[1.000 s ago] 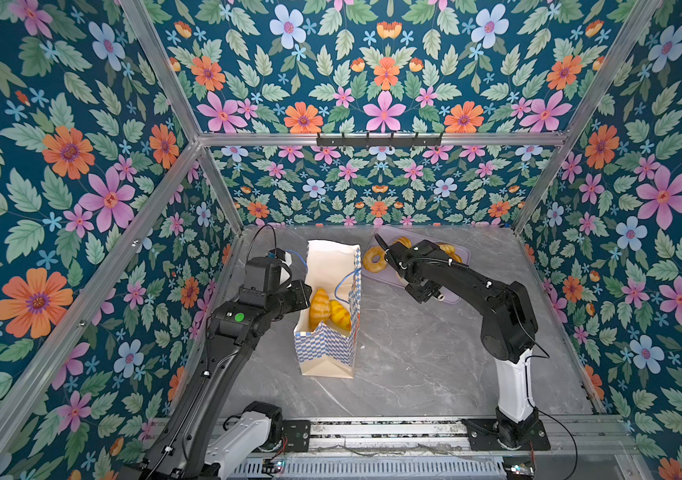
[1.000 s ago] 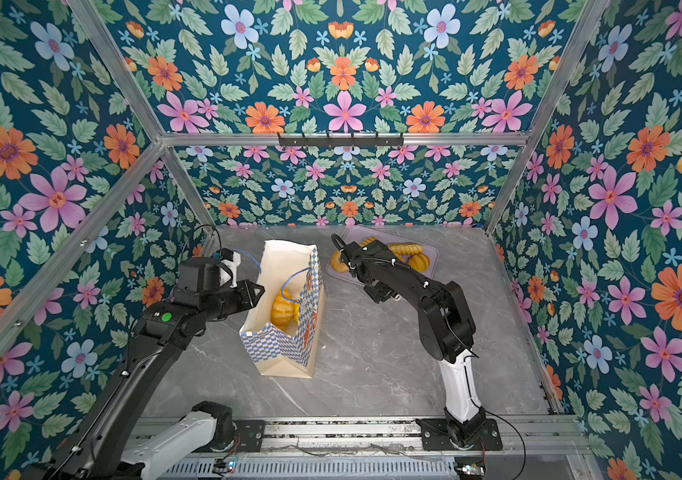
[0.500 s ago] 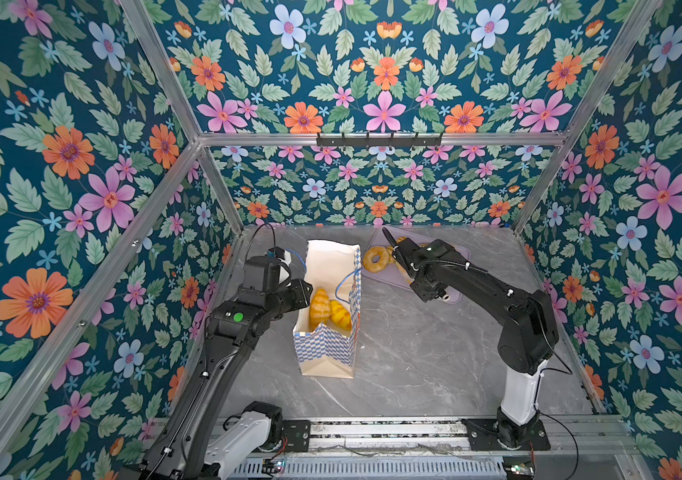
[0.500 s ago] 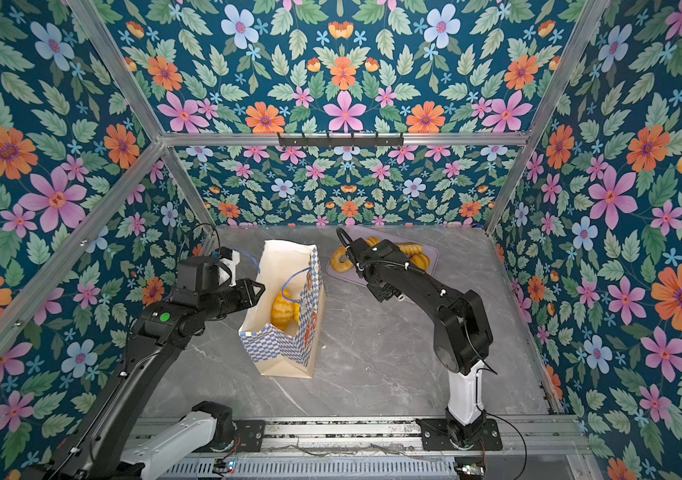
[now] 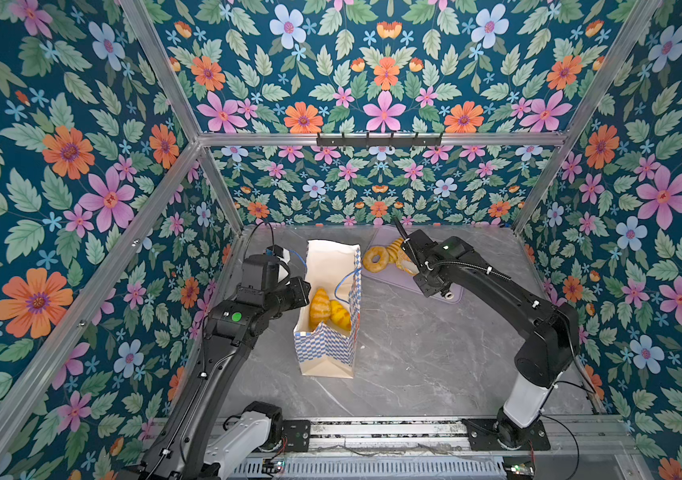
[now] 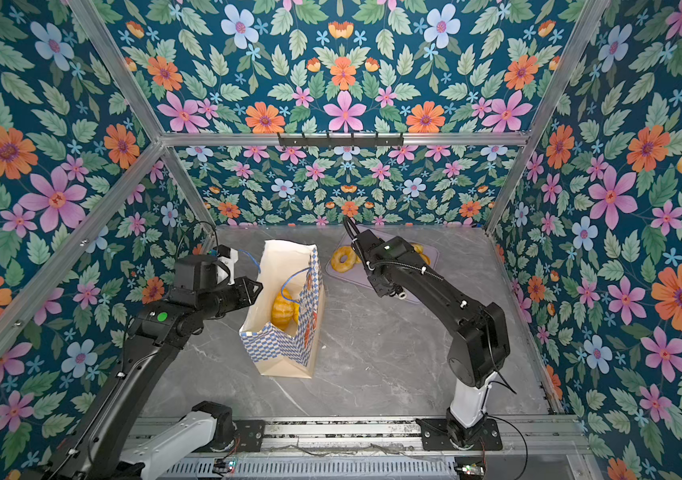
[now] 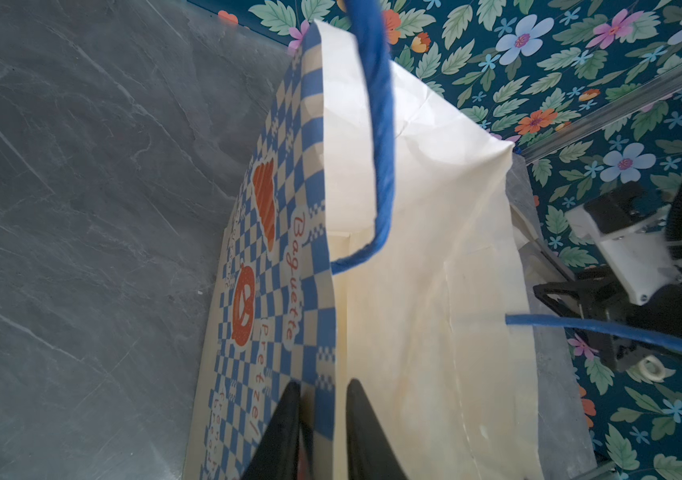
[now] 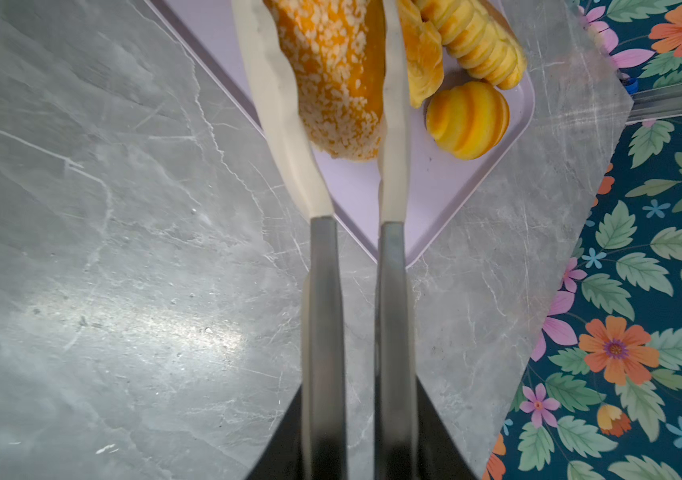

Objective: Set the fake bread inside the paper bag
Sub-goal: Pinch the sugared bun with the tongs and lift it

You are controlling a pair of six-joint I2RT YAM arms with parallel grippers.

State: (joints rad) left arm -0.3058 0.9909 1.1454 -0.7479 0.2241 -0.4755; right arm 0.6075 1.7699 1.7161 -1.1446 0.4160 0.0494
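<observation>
My left hand (image 7: 322, 386) pinched the rim of the upright paper bag (image 5: 325, 353), two croissants (image 5: 329, 309) inside. My right hand (image 8: 331, 25) was clamped around a crumbed loaf (image 8: 339, 83) over the lilac tray (image 8: 435, 187).

Jaws pinching crumb-coated bread (image 8: 331, 75) over lilac tray (image 8: 435, 187), ridged bun (image 8: 468, 120) beside, marble table (image 8: 123, 249)

The paper bag (image 5: 326, 349) stands upright and open at centre frame in both top views: blue-and-white checks, cream base, white lining. Two golden croissants (image 5: 320, 307) lie inside. A ring donut (image 5: 376, 258) lies just upper right of it. The right wrist view shows a crumbed loaf (image 8: 339, 75), a round ridged bun (image 8: 468, 120) and a long ridged roll (image 8: 480, 41) close together.
</observation>
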